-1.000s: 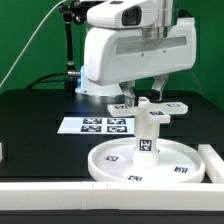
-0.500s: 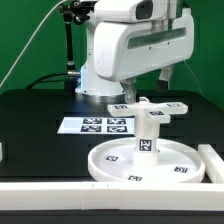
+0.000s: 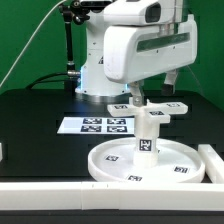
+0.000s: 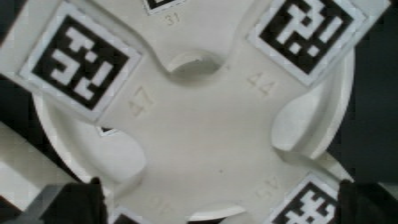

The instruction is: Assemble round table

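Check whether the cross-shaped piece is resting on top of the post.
Touching. In the exterior view the cross-shaped piece sits directly on the top of the upright post, with no gap visible between them; the post stands in the round disc.

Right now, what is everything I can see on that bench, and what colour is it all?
disc: one, white with small black tags, near edge of the black table.
post: one, white with a tag, upright at the disc's middle.
cross piece: one, white with tags, on top of the post; it fills the wrist view.
marker board: one, white with black tags, flat on the table, toward the exterior view's left of the disc.
bar: one, white, along the table's front and up the exterior view's right.
table: one, black.
arm: one, white, above the cross piece; its jaws are open.
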